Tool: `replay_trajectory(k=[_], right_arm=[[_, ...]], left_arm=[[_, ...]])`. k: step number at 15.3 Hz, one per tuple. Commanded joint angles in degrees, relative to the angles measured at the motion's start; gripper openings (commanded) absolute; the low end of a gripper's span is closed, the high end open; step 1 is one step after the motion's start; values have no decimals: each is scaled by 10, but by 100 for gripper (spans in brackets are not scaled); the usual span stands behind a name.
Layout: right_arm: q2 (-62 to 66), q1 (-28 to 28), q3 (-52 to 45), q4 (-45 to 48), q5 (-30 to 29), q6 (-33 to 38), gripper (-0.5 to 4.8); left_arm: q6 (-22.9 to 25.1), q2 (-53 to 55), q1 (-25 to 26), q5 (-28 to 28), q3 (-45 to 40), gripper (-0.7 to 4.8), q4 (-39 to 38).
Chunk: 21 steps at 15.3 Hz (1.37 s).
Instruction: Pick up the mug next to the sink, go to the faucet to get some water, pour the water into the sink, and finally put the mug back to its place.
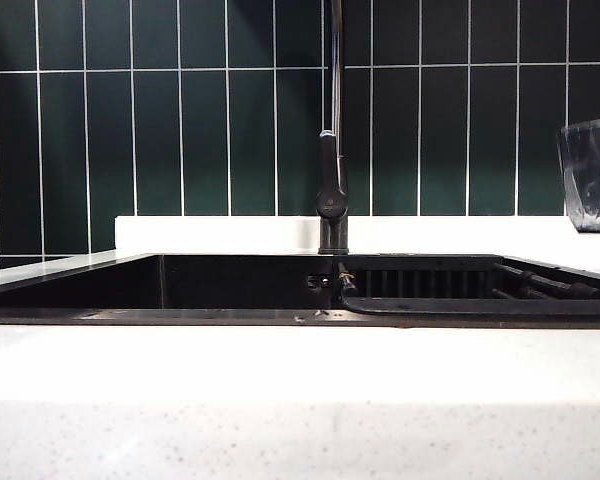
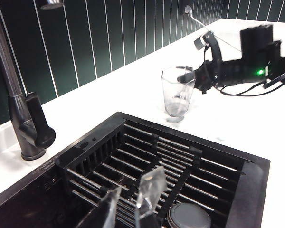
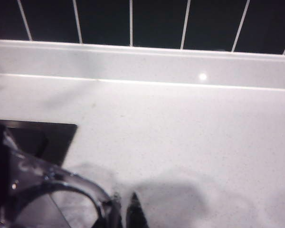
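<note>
Right gripper (image 2: 186,77): clenched on the rim of the mug (image 2: 176,91), fingers nearly together with the glass wall pinched between them; in the left wrist view its dark arm reaches in from the counter side, a green light glowing on its body.
Right gripper, own camera: fingertips (image 3: 135,211) dark and close together, just beside the clear curved rim of the mug (image 3: 52,190).
Left gripper (image 2: 130,199): hangs over the sink (image 2: 249,190), its clear fingers a little apart, holding nothing.
Mug: upright, a clear tapered tumbler; its base is at or just above the white countertop (image 2: 256,118), beside the sink's far corner; contact cannot be told.
Mug, exterior view: the mug (image 1: 590,175) shows at the right edge, before the dark green tiled wall (image 1: 180,110).
Sink: black basin with a slatted black rack (image 2: 152,166) inside and a round grey drain cover (image 2: 189,216) below.
Faucet (image 2: 26,118): dark pipe with a short lever, standing on the counter behind the sink, well apart from the mug.
</note>
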Motion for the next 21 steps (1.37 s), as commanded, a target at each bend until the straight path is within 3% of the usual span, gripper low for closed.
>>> replay_trajectory(k=[1, 15, 21], right_arm=[[15, 0, 2, 43, 19, 6, -2], [96, -17, 2, 124, -17, 59, -2], [101, -64, 2, 131, -103, 78, -2]], left_arm=[[0, -1, 0, 1, 0, 65, 9], [0, -1, 0, 3, 0, 65, 9], [0, -1, 0, 3, 0, 65, 16]])
